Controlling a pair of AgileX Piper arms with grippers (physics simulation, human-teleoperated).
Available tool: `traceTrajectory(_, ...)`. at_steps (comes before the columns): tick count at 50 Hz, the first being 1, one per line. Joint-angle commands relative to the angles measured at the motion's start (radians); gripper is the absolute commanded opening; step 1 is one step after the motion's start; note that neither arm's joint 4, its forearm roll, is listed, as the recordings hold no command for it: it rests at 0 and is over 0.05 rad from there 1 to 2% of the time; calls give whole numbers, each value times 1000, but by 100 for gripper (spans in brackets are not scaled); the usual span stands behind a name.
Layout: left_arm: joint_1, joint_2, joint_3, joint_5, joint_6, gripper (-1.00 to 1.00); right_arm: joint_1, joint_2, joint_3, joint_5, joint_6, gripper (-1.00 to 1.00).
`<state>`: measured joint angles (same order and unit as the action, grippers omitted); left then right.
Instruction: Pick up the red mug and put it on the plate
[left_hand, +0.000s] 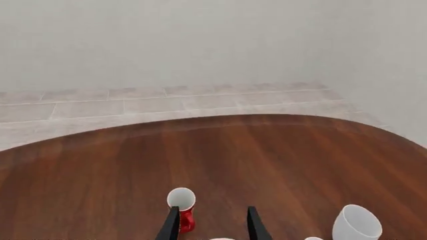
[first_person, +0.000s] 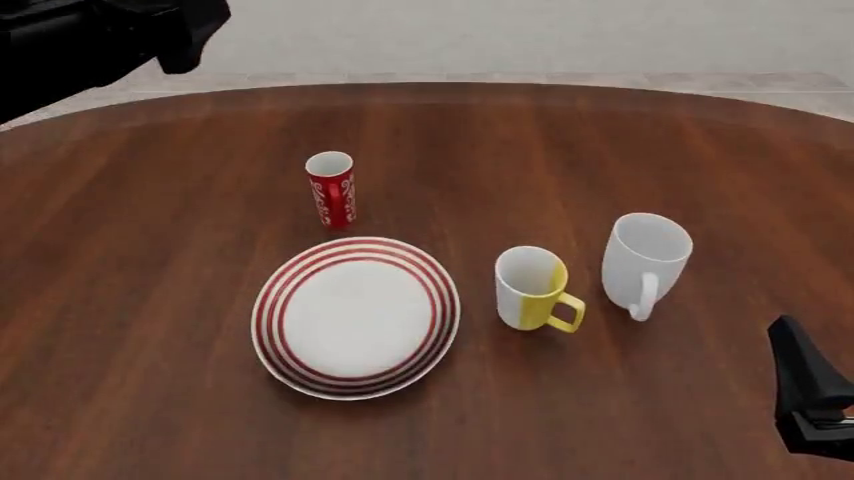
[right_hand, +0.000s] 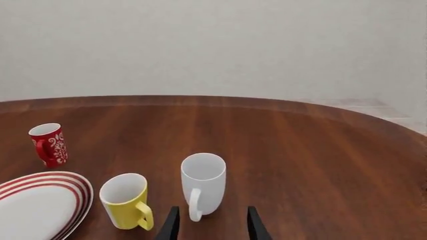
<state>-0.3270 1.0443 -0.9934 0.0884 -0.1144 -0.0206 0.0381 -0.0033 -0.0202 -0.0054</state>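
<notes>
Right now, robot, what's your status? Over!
Both grippers, left gripper and right gripper, open, empty. Red mug upright on table, behind plate, untouched. Plate bare. Nothing between mug and plate.

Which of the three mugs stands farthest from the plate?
The plain white mug. The white-and-yellow mug stands between it and the plate, while the red mug stands just behind the plate's rim.
</notes>
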Motion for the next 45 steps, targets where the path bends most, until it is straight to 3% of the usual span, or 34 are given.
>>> traceTrajectory(1,1,164,-103,24,11,100,-2,1,0,-2,-2,100)
traceTrajectory(20,23,405,-203,7,25,100,-2,-3,2,-1,-3,100)
traceTrajectory(32,66,505,-240,-15,-7,100,0,3,3,-6,-1,100)
traceTrajectory(45,83,622,-277,-58,11,100,3,-1,3,-3,-4,100)
